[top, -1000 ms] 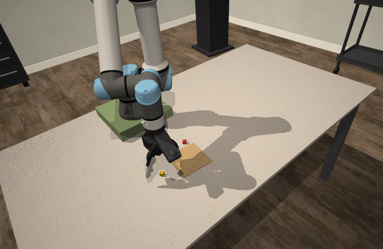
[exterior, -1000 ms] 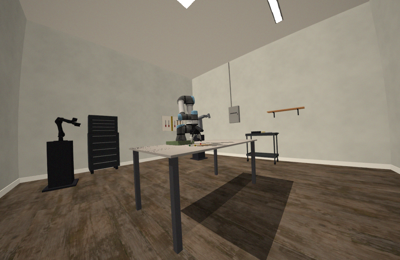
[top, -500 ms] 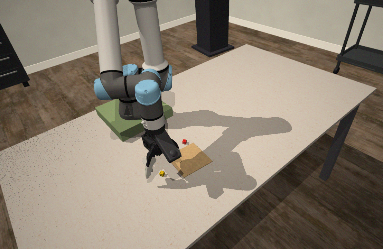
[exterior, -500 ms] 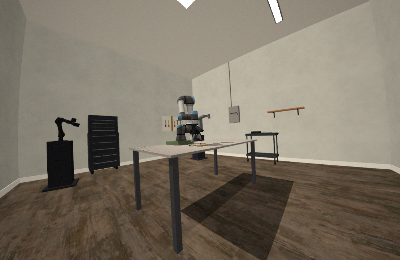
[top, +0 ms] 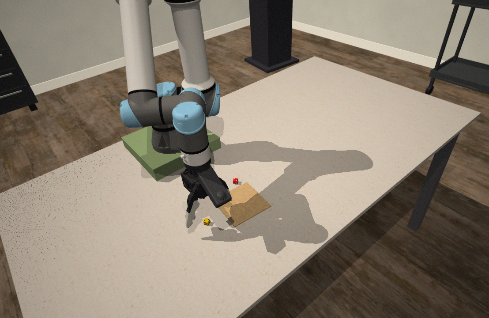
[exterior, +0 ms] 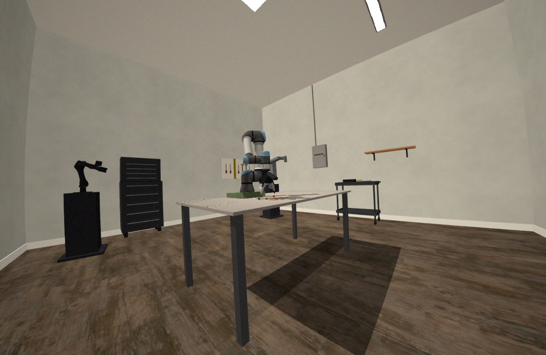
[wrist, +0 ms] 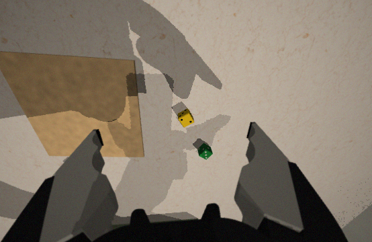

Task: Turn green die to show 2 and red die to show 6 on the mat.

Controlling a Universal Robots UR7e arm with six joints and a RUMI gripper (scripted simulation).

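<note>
Gripper (wrist: 174, 134) is spread fully wide and holding nothing — hovering over the green die (wrist: 205, 151), with the yellow die (wrist: 186, 117) just beside it. Red die (top: 235, 181) sits off the mat (top: 249, 204), mid-desk (top: 365, 112) — toward the arm's edge.
</note>
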